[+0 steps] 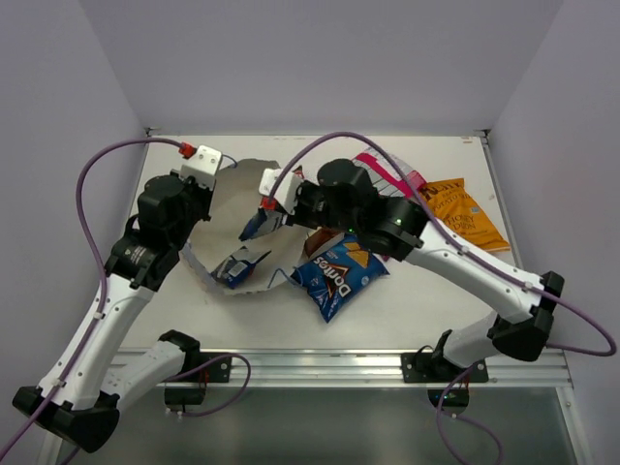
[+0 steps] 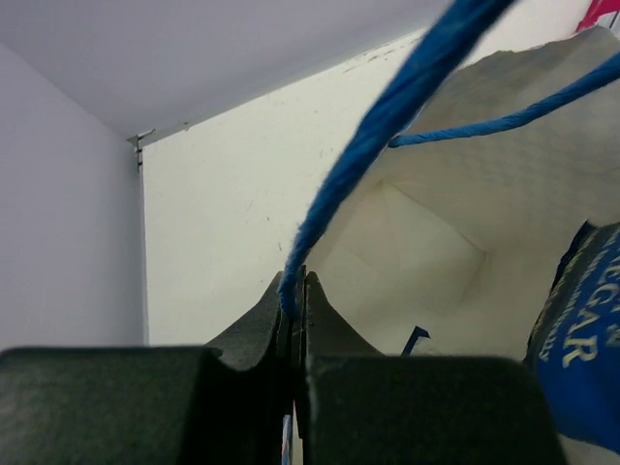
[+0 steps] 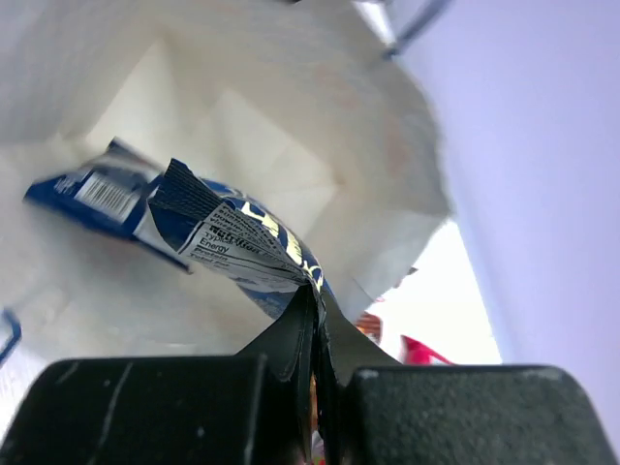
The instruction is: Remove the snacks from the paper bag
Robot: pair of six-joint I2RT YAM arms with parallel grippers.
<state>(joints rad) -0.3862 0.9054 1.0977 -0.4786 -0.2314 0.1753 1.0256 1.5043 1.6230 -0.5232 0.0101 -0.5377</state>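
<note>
Right gripper (image 3: 312, 300) is clamped shut on a dark blue packet (image 3: 232, 237) inside the bag (image 3: 291, 116). Left gripper (image 2: 294, 291) is pinched shut on the handle (image 2: 387, 116). Extraction is judged in hand. Next, the packet should be drawn out toward 4 o'clock, near the Doritos (image 1: 334, 271).

White table (image 1: 242, 325), paper bag (image 1: 237, 189), Doritos packet (image 1: 337, 274), orange packet (image 1: 465, 215), striped packet (image 1: 399, 177)
</note>
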